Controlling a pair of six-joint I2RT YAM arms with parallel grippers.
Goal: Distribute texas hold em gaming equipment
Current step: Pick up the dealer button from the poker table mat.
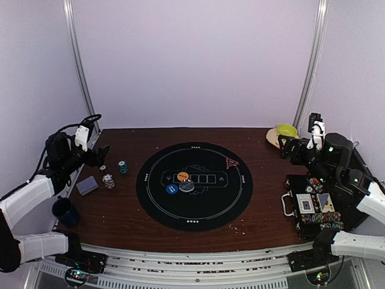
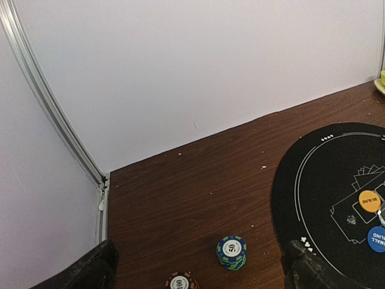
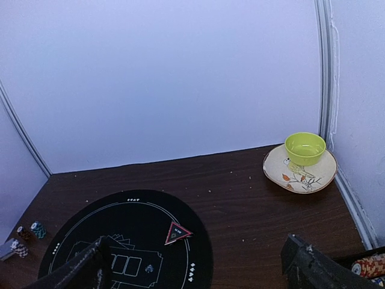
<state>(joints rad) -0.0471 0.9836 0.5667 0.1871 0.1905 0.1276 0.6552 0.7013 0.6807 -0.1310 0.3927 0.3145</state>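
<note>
Jaws of left gripper (image 2: 198, 259) and right gripper (image 3: 197, 244) are spread wide, empty. Seemingly three chip stacks (image 1: 108, 180), three button discs (image 1: 183, 176), one triangle marker (image 1: 231, 162) are counted.

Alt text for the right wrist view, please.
Open right gripper above a brown table, fingers at the bottom corners. A yellow-green bowl sits on a patterned plate at right; a red triangle marker lies on the round black mat at lower left.
</note>
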